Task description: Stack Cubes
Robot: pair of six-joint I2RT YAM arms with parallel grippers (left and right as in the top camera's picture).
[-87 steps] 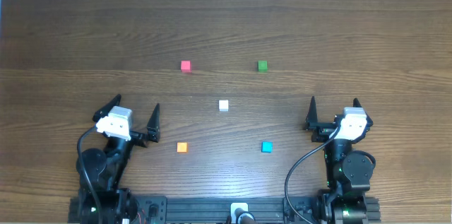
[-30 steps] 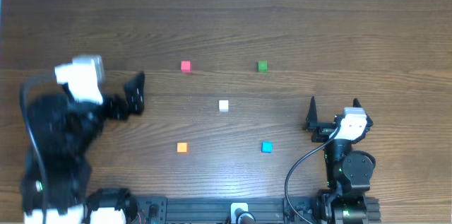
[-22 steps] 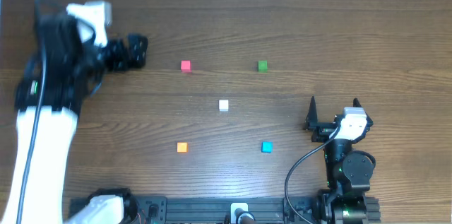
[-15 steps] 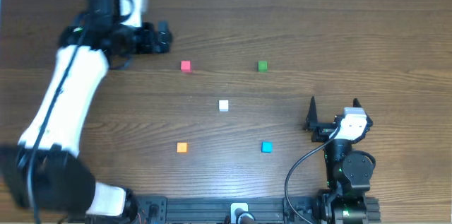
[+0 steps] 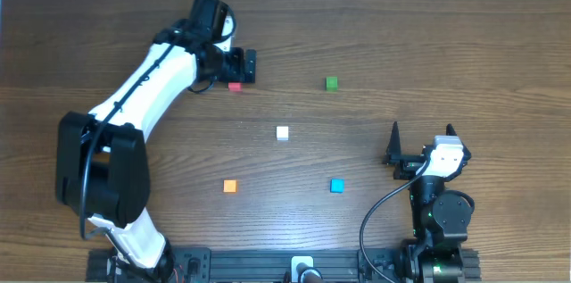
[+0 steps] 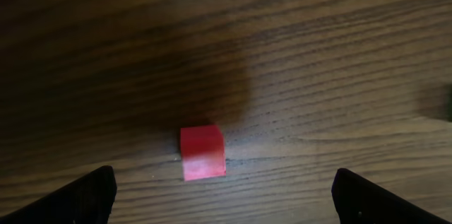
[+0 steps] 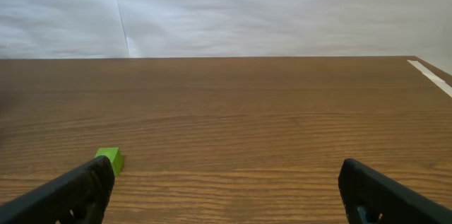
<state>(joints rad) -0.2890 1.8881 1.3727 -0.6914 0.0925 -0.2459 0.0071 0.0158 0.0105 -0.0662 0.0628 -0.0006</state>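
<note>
- The left end effector [image 5: 247, 66] hangs over the red cube [image 6: 203, 152], its fingers spread wide and touching nothing.
- The red cube sits flat on the desk [image 5: 446, 33], in the arm's shadow.
- The green cube [image 5: 332, 83] lies level with it to the right, well apart.
- The white cube [image 5: 283, 133] sits between them, nearer the arm bases.
- The orange cube [image 5: 230, 187] and blue cube [image 5: 336, 186] lie nearest the bases, well apart.
- The right end effector [image 5: 421, 131] rests near its base, fingers spread, empty.
- The desk is dark wood grain, and a white wall [image 7: 282, 12] stands behind its far edge.
</note>
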